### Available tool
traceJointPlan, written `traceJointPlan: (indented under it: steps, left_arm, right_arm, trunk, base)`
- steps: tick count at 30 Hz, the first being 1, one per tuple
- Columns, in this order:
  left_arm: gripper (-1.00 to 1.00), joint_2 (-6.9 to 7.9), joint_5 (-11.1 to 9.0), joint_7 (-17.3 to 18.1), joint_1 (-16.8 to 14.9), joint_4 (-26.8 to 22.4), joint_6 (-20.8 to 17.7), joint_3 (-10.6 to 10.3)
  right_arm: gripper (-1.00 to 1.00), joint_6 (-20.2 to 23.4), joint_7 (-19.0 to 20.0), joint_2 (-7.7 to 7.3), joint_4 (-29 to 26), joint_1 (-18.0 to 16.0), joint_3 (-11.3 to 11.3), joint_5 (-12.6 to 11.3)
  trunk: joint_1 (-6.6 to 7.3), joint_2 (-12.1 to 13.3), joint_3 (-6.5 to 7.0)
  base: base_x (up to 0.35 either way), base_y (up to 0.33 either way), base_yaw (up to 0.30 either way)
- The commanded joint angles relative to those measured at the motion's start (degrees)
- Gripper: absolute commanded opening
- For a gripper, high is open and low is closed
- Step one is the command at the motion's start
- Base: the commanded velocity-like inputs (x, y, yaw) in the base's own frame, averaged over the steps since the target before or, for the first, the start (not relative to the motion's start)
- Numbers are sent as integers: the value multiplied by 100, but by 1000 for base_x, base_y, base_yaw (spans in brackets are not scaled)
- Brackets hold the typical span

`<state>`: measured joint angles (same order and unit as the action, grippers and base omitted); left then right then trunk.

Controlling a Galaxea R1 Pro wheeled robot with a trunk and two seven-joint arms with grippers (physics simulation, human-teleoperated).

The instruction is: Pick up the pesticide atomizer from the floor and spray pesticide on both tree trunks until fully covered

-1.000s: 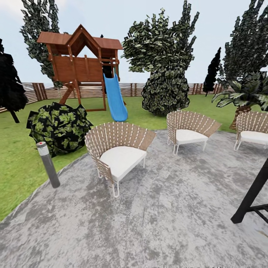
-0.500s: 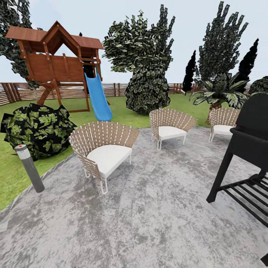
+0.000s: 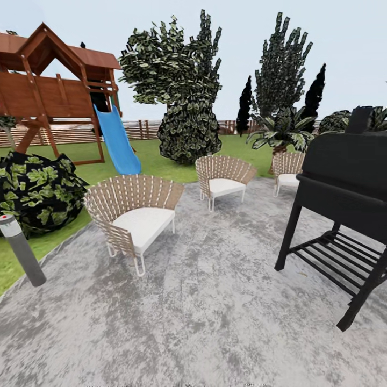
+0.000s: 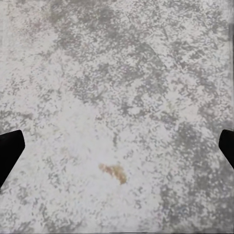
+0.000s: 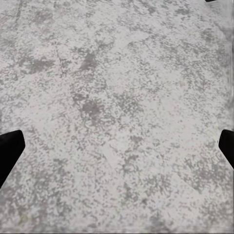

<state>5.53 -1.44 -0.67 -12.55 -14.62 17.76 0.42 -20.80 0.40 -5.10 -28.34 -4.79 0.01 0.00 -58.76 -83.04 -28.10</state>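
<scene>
You are in the search step, crossing the grey floor (image 3: 215,322). Left to right stand the bollard light (image 3: 20,248), playhouse (image 3: 48,91), blue slide (image 3: 115,141), wicker chairs (image 3: 134,215) and black grill (image 3: 344,188). I cannot spot the atomizer from here. Both wrist views look down at paving between wide-spread finger edges, so both pincers seem released, empty. Next, turn until the bottle and a bare trunk appear.

The left gripper (image 4: 117,146) shows as two plain black fingertips (image 4: 9,151) with blunt, angled ends; the right gripper (image 5: 117,146) looks alike, matte black, unmarked.
</scene>
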Motion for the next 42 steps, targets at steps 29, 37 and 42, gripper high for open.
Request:
traceJointPlan:
  steps: [29, 37, 42]
  left_arm:
    - [100, 0, 3, -3, -8, -6, 11, -7]
    - [100, 12, -5, -3, -10, -6, 2, 2]
    - [100, 23, -6, -3, -8, -6, 0, 2]
  right_arm:
    - [100, -18, 4, 0, 4, -4, 8, 0]
    - [100, -17, 4, 0, 4, -4, 8, 0]
    - [100, -18, 4, 0, 4, -4, 8, 0]
  trunk:
    - [3, -4, -6]
    - [-151, -285, -131]
    - [-261, -485, -221]
  base:
    - [-125, 65, -281]
    - [0, 0, -282]
    - [0, 0, -282]
